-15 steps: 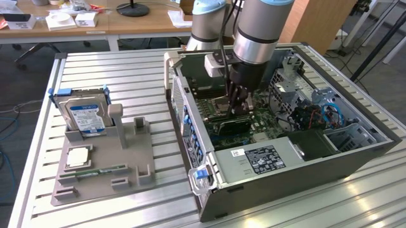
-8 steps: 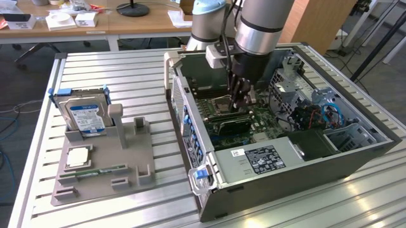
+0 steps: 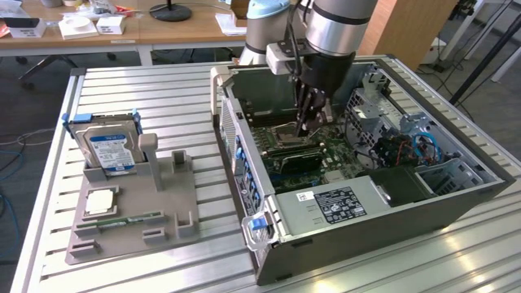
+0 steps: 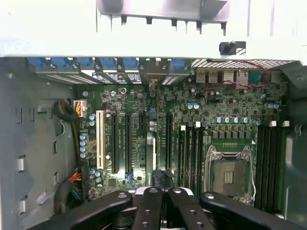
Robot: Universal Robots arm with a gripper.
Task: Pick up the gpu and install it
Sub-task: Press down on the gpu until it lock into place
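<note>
Over the motherboard (image 4: pixel 158 143), the closed claw (image 4: pixel 161 201) hangs inside the computer case (image 3: pixel 358 238).

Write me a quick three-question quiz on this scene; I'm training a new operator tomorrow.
1. True or false: the gripper hangs inside the open computer case.
2. What stands upright in the grey holder? A) hard drive B) fan C) keyboard
3. Fill in: the grey holder sits to the exterior view's ___ of the computer case.
Key: 1 true; 2 A; 3 left.
</note>
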